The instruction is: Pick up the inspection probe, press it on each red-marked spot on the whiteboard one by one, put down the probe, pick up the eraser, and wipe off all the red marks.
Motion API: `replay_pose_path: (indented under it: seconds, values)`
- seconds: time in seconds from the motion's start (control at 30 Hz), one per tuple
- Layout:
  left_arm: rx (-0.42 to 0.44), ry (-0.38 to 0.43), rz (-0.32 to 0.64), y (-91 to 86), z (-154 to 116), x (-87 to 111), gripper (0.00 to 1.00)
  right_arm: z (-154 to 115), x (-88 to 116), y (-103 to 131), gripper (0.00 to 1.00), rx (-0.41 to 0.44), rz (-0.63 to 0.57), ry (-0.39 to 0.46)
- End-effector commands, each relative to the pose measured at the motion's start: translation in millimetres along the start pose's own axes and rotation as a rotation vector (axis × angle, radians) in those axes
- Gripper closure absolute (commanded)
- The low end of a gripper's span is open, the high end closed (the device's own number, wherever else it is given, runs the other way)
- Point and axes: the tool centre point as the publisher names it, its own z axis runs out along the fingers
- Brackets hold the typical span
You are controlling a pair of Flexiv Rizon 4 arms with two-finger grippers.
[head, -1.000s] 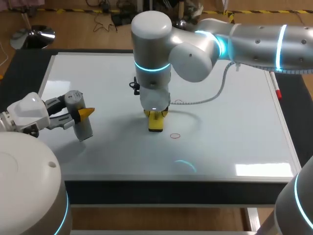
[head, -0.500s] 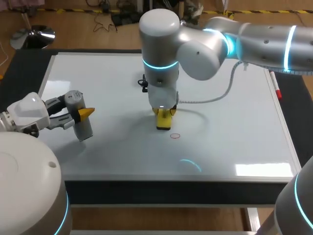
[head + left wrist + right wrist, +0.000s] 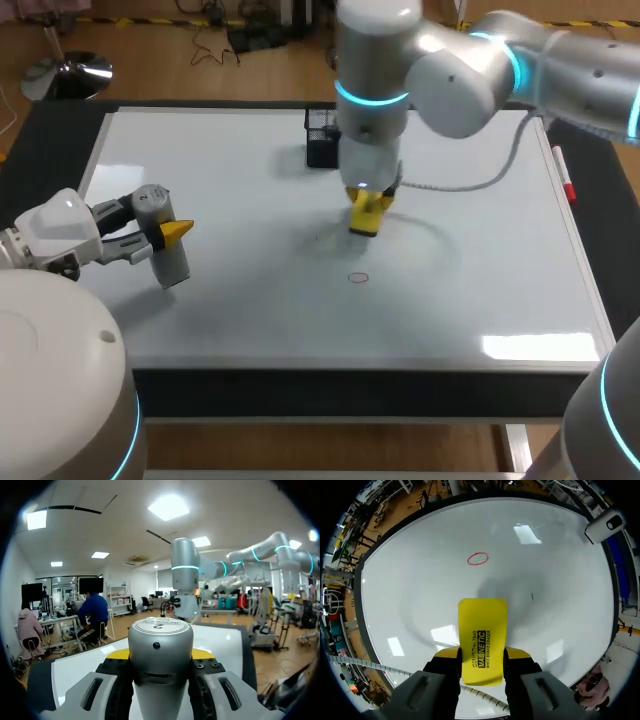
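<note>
Right jaws are clamped on the yellow eraser (image 3: pixel 481 640), 1 finger on each long side. Left jaws are clamped on the silver probe (image 3: pixel 160 647), which stands upright between them.

Since 1 s ago the right gripper (image 3: pixel 367 215) has drawn back across the whiteboard (image 3: pixel 480 280). The red ring (image 3: pixel 358 278) was just beside its tips and now lies apart, ahead of them. The left gripper (image 3: pixel 162 236) has not shifted.

Only the head view shows a black holder (image 3: pixel 320 140), now uncovered beside the right gripper. Only the right wrist view shows the eraser's printed face. The left wrist view shows the right arm ahead, past the probe's cap.
</note>
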Motion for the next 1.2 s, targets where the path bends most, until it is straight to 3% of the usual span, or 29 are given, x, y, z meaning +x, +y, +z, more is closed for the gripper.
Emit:
replay_pose_path:
  seconds: [0.03, 0.43, 0.73, 0.93, 1.2]
  values:
    - [0.002, -0.002, 0.001, -0.7, 0.1, 0.4, 1.00, -6.9, 48.2, -21.1, 1.00, -0.015, 0.060, -0.041]
    - [0.002, -0.002, 0.001, -0.7, 0.1, 0.4, 1.00, -2.8, 149.5, -72.2, 1.00, -0.025, 0.342, -0.026]
    - [0.002, -0.002, 0.001, -0.7, 0.1, 0.4, 1.00, 1.7, 209.6, -94.6, 1.00, -0.058, 0.523, -0.042]
    - [0.002, -0.002, 0.001, -0.7, 0.1, 0.4, 1.00, 5.1, 232.0, -101.3, 1.00, -0.056, 0.574, -0.027]
    - [0.002, -0.002, 0.001, -0.7, 0.1, 0.4, 1.00, 1.3, 234.4, -103.8, 1.00, -0.041, 0.583, -0.023]
